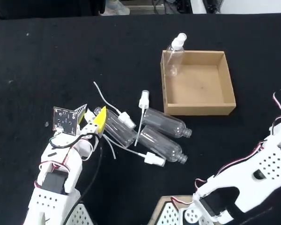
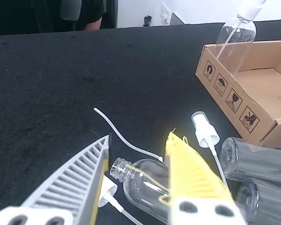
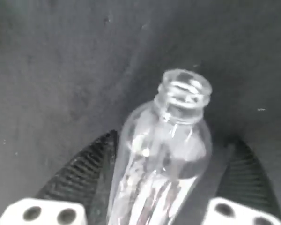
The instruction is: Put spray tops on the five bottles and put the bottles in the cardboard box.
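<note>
Three uncapped clear bottles lie mid-table: one by my left gripper, two more beside the cardboard box. My left gripper is open, its grey and yellow fingers on either side of the near bottle's neck. Loose spray tops with tubes lie among the bottles. A capped bottle stands in the box's far left corner. My right gripper has an uncapped bottle between its open dark fingers, neck pointing away.
The right arm is folded at the table's near right corner, clear of the box. Black cloth covers the table, with free room at the far left and behind the box. The arm bases sit at the near edge.
</note>
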